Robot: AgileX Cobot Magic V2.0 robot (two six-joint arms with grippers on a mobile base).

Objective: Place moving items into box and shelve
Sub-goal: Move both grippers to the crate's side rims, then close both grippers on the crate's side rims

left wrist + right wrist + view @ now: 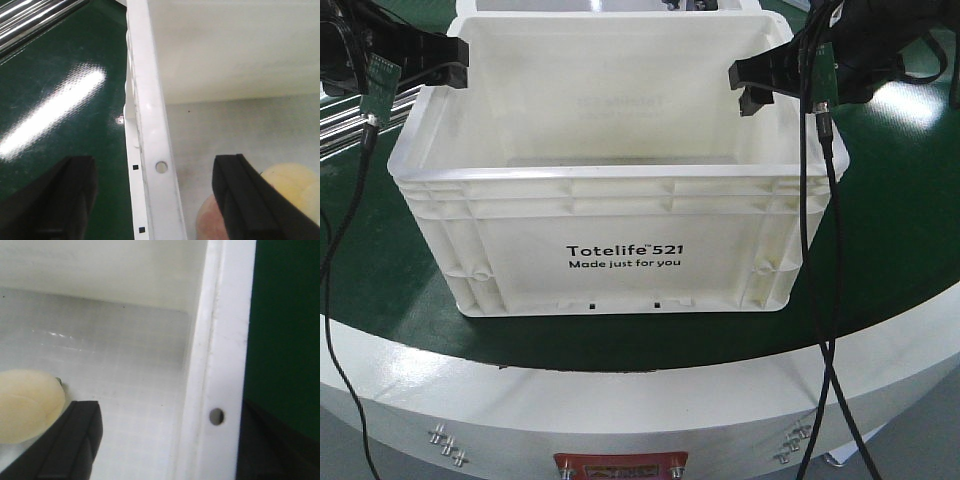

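The white box (620,215), printed "Totelife 521", stands on the green table. My left gripper (442,62) is open and straddles the box's left rim (150,100): one finger is outside over the table, the other inside, and neither touches the wall. My right gripper (752,88) is open too and straddles the right rim (225,340) the same way. On the box floor lie two moving items. The pinkish-brown toy (209,220) and the yellow toy (296,184) are partly hidden behind the left gripper's (155,200) inner finger. The yellow toy (27,405) also shows beside my right gripper (170,445).
The glossy green table top (900,230) has a white curved front edge (650,400). Black cables (823,260) hang from the right arm in front of the box's right corner. Metal rails (30,17) lie beyond the box's left side.
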